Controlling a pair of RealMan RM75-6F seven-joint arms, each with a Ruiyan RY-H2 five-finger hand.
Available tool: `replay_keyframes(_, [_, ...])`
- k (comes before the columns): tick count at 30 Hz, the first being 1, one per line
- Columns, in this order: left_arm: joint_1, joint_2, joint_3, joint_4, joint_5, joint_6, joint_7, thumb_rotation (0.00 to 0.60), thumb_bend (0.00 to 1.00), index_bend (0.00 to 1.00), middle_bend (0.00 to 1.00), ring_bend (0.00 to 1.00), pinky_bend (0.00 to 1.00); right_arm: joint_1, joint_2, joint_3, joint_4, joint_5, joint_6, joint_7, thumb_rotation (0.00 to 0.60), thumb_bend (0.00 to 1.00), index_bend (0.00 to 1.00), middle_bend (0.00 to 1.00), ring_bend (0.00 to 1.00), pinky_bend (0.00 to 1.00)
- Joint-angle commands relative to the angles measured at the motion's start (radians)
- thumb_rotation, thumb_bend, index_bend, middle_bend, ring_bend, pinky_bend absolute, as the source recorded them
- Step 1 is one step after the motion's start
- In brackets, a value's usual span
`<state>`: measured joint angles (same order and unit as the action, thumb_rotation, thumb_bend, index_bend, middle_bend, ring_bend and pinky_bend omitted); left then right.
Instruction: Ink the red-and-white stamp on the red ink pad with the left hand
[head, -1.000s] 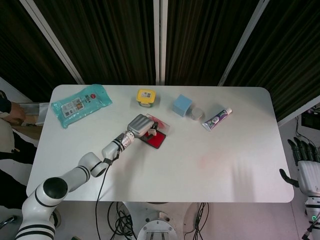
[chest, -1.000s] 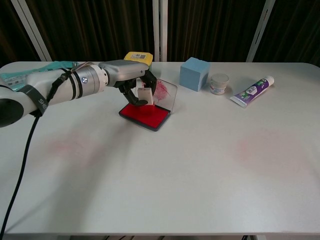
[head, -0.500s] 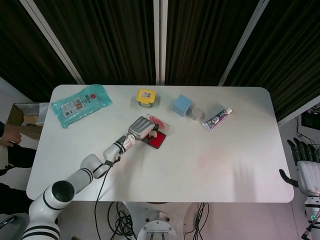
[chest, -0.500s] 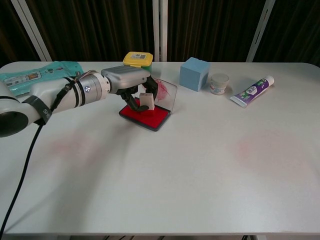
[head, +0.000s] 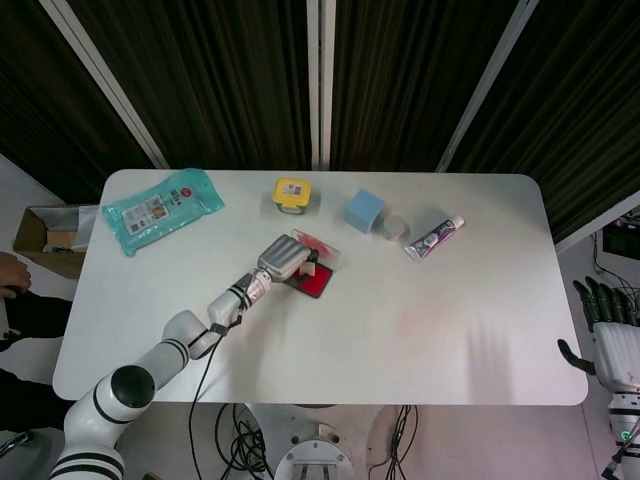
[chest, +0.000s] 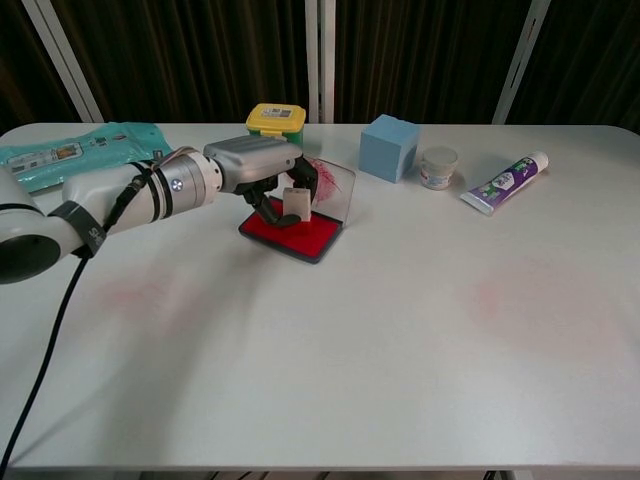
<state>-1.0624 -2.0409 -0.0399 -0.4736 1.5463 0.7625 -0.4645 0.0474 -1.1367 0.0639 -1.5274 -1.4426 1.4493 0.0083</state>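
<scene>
Chest view shows the left hand (chest: 262, 168) reaching in from the left over the white tabletop (chest: 400, 330), its fingers curled around the stamp (chest: 295, 204) and gripping it upright. The stamp's pale body sits low over the red ink pad (chest: 296, 231), at or very near the red surface; whether it actually touches cannot be told. The pad lies in a dark open case whose clear lid (chest: 335, 190) stands tilted up behind it, smeared with red. Just behind the hand sits a yellow-lidded container (chest: 275, 117), and further left along the back edge lies a teal pack of wipes (chest: 60, 160). To the right of the pad stand a light blue cube (chest: 389, 147) and, just beside it, a small white jar (chest: 438, 167); a purple-and-white tube (chest: 504, 183) lies on its side further right. Head view, looking down, shows the same hand (head: 282, 258) covering the near-left part of the pad (head: 314, 284), with the silver-and-white arm (head: 170, 340) stretching back toward the lower left. The right hand (head: 612, 335) hangs beyond the tabletop's right edge, well apart from everything, holding nothing, with its dark fingers pointing up and apart.
</scene>
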Motion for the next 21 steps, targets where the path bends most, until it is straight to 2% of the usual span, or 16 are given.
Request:
replay_keyframes(1, [-0.005,0.014,-0.006,-0.013,-0.001,0.014,0.000,0.600,0.44,0.59,0.60,1.00,1.00,-0.001,0.001,0.000,-0.001,-0.002,0.003,0.001,0.600,0.18,0.00,0.00,0.00,0.00])
replay_keyframes(6, [-0.004,0.078,-0.029,-0.080,-0.011,0.056,0.012,0.600,0.44,0.59,0.60,1.00,1.00,0.000,0.001,0.000,-0.002,-0.004,0.003,0.002,0.600,0.18,0.00,0.00,0.00,0.00])
replay_keyframes(11, [0.053,0.205,-0.031,-0.243,-0.014,0.147,0.045,0.600,0.45,0.59,0.60,1.00,1.00,0.005,-0.008,-0.002,0.007,-0.005,-0.008,0.005,0.600,0.18,0.00,0.00,0.00,0.00])
replay_keyframes(16, [0.161,0.343,0.003,-0.431,-0.018,0.243,0.105,0.600,0.45,0.59,0.60,1.00,1.00,0.005,-0.014,-0.004,0.016,-0.008,-0.009,0.009,0.600,0.18,0.00,0.00,0.00,0.00])
replay_keyframes(19, [0.266,0.420,0.053,-0.553,-0.027,0.309,0.149,0.600,0.44,0.60,0.61,1.00,1.00,0.007,-0.018,-0.002,0.023,-0.004,-0.012,0.011,0.600,0.18,0.00,0.00,0.00,0.00])
replay_keyframes(21, [0.313,0.445,0.085,-0.588,-0.024,0.334,0.179,0.600,0.44,0.60,0.61,1.00,1.00,0.009,-0.019,-0.002,0.025,-0.004,-0.015,0.010,0.600,0.18,0.00,0.00,0.00,0.00])
